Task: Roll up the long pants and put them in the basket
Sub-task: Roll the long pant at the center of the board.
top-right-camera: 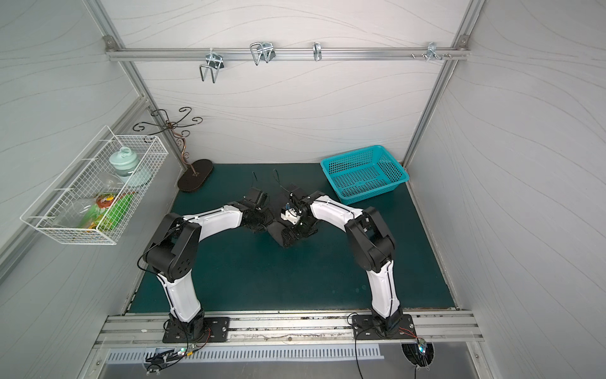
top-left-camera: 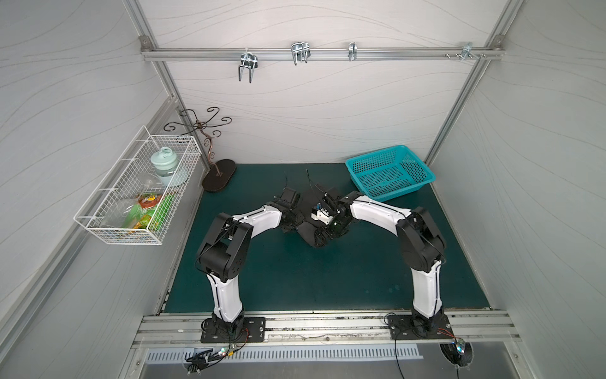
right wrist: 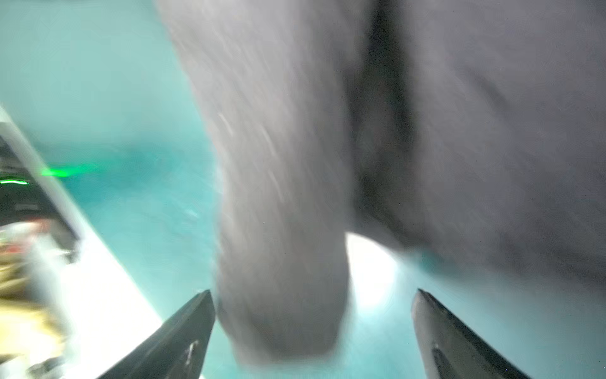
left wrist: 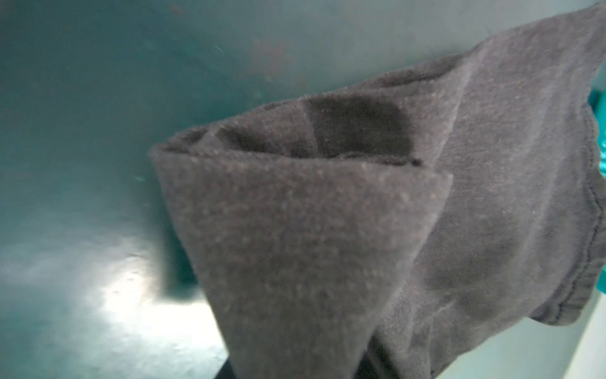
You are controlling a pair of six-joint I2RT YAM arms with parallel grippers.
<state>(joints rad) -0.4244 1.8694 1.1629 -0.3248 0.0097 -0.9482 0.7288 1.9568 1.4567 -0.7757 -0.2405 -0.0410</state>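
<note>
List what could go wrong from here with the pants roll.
1. The right gripper stands open with the long pants between its fingers, so that end could unroll.
2. In the left wrist view the folded layers gape; the roll may come out slack.
3. The left arm and right arm crowd the bundle and might collide.

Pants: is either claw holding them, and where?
Right gripper stands open, a fold of the pants loose between its fingers. Left gripper is closed on them, near the middle of the table.
</note>
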